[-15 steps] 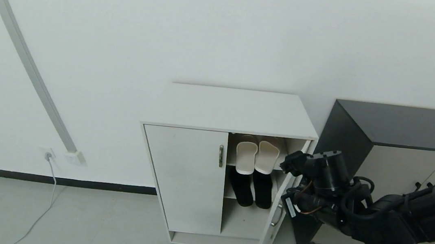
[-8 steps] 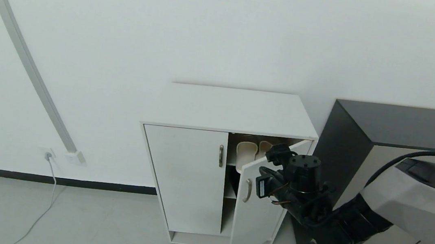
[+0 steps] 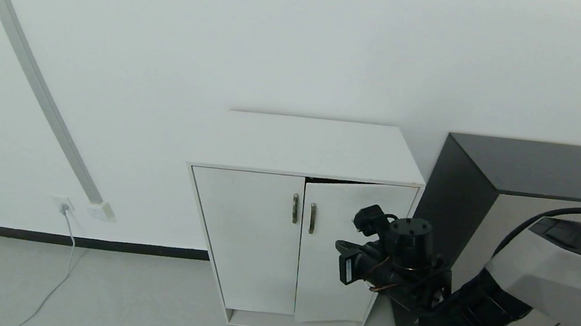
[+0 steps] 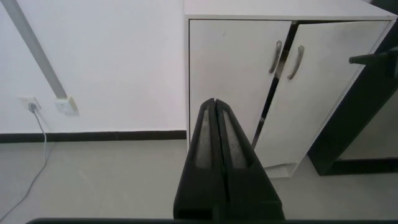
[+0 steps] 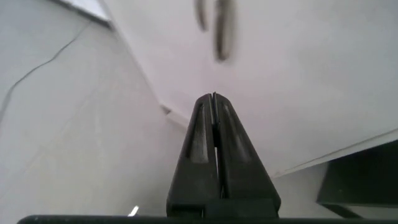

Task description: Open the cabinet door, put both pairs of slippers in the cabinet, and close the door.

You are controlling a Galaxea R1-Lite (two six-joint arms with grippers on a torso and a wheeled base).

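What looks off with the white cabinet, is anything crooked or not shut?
The right door is not quite shut: a dark gap shows along its top edge, and its bottom edge sits out of line with that of the left door. The right gripper, fingers together, is close to its face. Nothing else stands out.

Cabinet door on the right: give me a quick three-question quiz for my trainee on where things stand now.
1. True or false: the right door sits fully flush with the left door.
2. Pick one: the right end effector is A) open, B) shut on a handle, C) shut and empty.
3. How many door handles show in the head view?
Key: 1 false, a dark gap shows along its top edge; 2 C; 3 two.
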